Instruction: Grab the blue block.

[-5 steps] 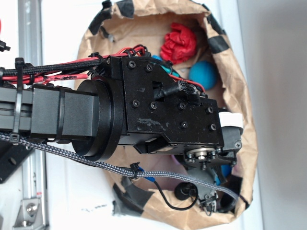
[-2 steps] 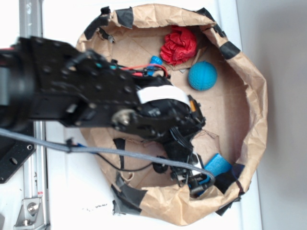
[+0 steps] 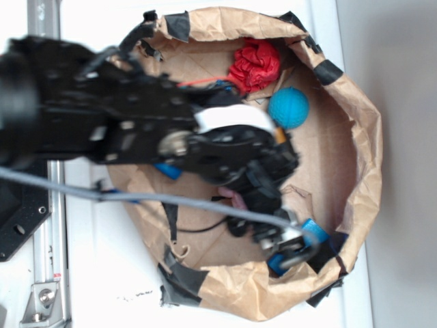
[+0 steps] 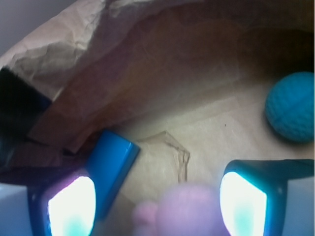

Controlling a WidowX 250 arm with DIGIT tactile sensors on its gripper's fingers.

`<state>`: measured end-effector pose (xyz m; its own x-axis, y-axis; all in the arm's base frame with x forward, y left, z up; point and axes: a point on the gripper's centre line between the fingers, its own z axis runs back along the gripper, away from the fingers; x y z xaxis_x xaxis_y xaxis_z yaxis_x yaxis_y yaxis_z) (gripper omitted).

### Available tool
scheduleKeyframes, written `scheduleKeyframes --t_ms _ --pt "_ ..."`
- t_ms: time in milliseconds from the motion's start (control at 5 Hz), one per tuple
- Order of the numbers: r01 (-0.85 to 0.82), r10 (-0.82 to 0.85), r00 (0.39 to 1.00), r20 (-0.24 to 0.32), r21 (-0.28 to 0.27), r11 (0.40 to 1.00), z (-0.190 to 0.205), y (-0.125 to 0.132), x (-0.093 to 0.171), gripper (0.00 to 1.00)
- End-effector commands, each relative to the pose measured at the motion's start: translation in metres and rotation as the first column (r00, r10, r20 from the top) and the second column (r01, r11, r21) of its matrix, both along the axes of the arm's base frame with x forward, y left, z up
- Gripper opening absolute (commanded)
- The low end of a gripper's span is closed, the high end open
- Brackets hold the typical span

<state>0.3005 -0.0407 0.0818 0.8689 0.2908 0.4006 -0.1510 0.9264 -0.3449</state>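
The blue block [image 4: 114, 164] is a smooth bright-blue slab leaning against the brown paper wall, just ahead of my left finger [image 4: 69, 206]. In the exterior view only a corner of the blue block [image 3: 318, 233] shows beside my gripper [image 3: 293, 247], low on the right inside the paper bowl. My gripper [image 4: 157, 206] is open, with the block outside its gap on the left. A blurred pink plush [image 4: 189, 209] lies between the fingers, close to the camera.
A teal fuzzy ball [image 3: 288, 107] and a red crumpled cloth [image 3: 256, 65] lie at the far side of the paper bowl [image 3: 362, 157]. The ball [image 4: 293, 105] is right of my fingers. Black tape patches the rim. The arm hides the bowl's left half.
The arm has swung and stayed at about the same height. My gripper has shifted slightly right, closer to the blue block by the lower right wall.
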Motion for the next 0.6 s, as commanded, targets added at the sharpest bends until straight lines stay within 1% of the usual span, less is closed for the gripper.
scheduleKeyframes --t_ms 0,200,400 --pt "0.006 -0.006 0.999 -0.049 -0.007 1.000 -0.011 -0.037 0.035 1.00" --pt "0.048 -0.045 0.993 -0.108 0.024 0.999 -0.027 -0.059 0.029 1.00" --pt "0.118 -0.112 0.978 -0.174 0.025 0.993 -0.036 -0.079 0.015 1.00"
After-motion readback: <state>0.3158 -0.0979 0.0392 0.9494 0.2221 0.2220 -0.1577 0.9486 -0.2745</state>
